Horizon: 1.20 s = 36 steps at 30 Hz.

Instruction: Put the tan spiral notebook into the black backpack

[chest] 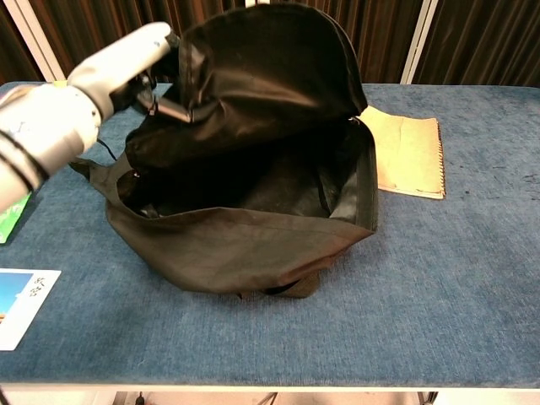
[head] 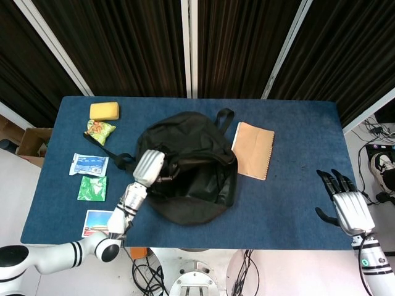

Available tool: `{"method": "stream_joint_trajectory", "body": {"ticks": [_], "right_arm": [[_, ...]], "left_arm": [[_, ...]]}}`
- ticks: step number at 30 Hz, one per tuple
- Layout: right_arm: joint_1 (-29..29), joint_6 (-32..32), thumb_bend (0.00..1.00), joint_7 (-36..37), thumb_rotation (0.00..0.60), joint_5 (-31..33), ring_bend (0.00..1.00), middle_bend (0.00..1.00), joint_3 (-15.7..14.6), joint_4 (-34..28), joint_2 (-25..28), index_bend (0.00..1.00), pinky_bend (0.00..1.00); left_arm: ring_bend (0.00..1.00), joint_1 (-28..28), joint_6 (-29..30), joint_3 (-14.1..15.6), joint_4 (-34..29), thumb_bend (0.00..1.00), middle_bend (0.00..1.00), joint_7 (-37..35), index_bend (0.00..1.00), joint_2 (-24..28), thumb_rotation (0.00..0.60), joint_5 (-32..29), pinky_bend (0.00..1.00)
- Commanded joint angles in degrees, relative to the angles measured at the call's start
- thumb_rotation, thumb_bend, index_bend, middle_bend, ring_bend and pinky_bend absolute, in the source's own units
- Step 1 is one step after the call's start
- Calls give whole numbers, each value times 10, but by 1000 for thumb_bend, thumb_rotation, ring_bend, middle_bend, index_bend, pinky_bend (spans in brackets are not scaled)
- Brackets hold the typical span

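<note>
Head view overhead; chest view low, close; both share backpack (head: 188, 163).

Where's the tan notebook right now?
The tan spiral notebook lies flat on the blue table, just right of the open black backpack in the head view, untouched by either hand.

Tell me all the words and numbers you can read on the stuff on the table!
None can be read.
Blue and white packet: print too small.
Green packet: print blurred.
Yellow snack bag: pattern only, no readable words.
Picture card: small dark marks, too blurred.
Tan notebook, black backpack, yellow sponge: no text visible.
</note>
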Motion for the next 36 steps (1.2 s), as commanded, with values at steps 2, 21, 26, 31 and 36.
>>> {"method": "stream_joint_trajectory", "body": {"ticks": [2,21,26,31,36], "right_arm": [[69,-74,198,-9,600,20,43,184,34,39,-13,8,194],[273,-244,179,43,600,-16,46,180,20,451,-261,138,214],[292,-232,177,92,600,-33,46,177,4,538,-316,138,214],[305,-220,176,127,600,-44,46,179,-10,611,-362,150,210],[314,-212,176,160,600,-46,46,179,-19,671,-397,154,207]], "left_arm": [[584,-42,-104,-74,9,487,717,-30,654,24,600,-140,338],[583,-43,-170,-99,9,509,703,-72,641,29,600,-337,352],[580,-44,-177,-96,13,509,700,-83,638,27,600,-341,351],[579,-47,-179,-94,24,510,699,-88,636,22,600,-342,348],[579,-47,-187,-94,28,511,699,-98,636,23,600,-346,346]]}}
